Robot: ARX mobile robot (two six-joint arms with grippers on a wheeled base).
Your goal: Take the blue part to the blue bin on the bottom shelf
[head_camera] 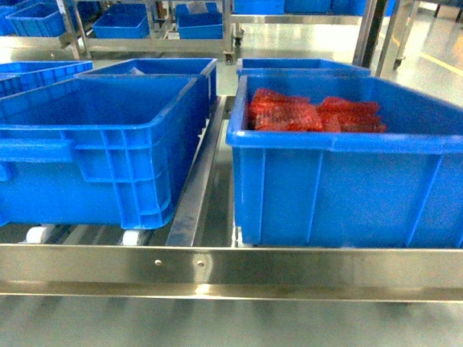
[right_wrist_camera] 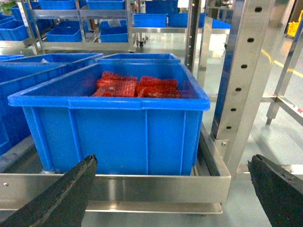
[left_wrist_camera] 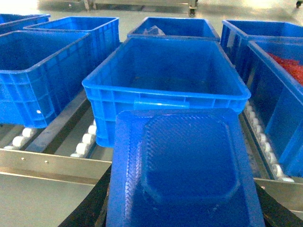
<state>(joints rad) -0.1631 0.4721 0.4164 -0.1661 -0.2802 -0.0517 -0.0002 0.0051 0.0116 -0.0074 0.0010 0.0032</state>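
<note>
The blue part (left_wrist_camera: 189,161), a flat textured plastic tray, fills the lower middle of the left wrist view. My left gripper (left_wrist_camera: 182,210) is shut on it, black fingers (left_wrist_camera: 90,213) showing at either side. It hangs just in front of an empty blue bin (left_wrist_camera: 161,97) on the bottom shelf (left_wrist_camera: 47,163). In the head view that bin (head_camera: 108,155) sits left behind the shelf's riveted rail (head_camera: 231,269); neither gripper shows there. My right gripper (right_wrist_camera: 175,194) is open and empty, low before the rail (right_wrist_camera: 156,187).
A blue bin (head_camera: 340,188) with red mesh parts (head_camera: 311,114) stands right of the empty one, also facing the right wrist (right_wrist_camera: 118,132). More blue bins (left_wrist_camera: 38,75) flank and back them. A steel upright (right_wrist_camera: 244,80) rises at the shelf's right end. White rollers (left_wrist_camera: 87,139) line the lanes.
</note>
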